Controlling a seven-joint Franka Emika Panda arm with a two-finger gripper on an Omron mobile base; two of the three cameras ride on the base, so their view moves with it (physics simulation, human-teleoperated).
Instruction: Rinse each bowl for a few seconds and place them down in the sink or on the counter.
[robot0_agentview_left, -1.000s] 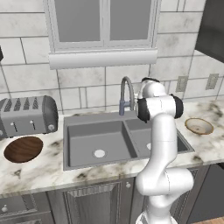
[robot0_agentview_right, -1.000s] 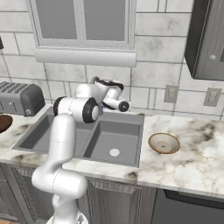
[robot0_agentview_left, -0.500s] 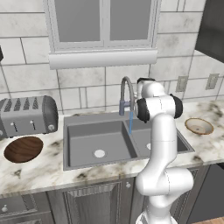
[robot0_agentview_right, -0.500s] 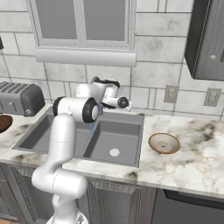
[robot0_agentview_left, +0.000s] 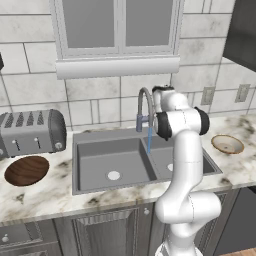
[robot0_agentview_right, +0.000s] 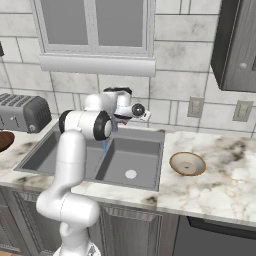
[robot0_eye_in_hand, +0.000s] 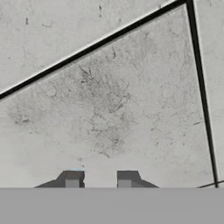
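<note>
A grey four-slot toaster (robot0_agentview_left: 31, 131) is seen at the left end of the counter (robot0_agentview_left: 45, 197), against the tiled wall (robot0_eye_in_hand: 109, 100), with a window (robot0_agentview_left: 116, 30) above the sink (robot0_agentview_left: 107, 160). The view of the right basin is partly blocked in the left base view by the white arm, which rises in front of it. A thin blue stream of water (robot0_agentview_left: 149, 140) is seen falling from the gooseneck tap (robot0_agentview_left: 144, 102) toward the divider between the basins. The dark brown wood-grain bowl (robot0_agentview_left: 26, 170) is found on the counter left of the sink, just in front of the toaster. The smaller tan bowl (robot0_agentview_right: 187, 163), pale inside, is set on the counter right of the sink, well apart from the first. The gripper (robot0_eye_in_hand: 99, 179) is held up to the right of the tap, facing the wall tiles; its fingertips (robot0_eye_in_hand: 72, 180) are seen a narrow gap apart with nothing between them.
</note>
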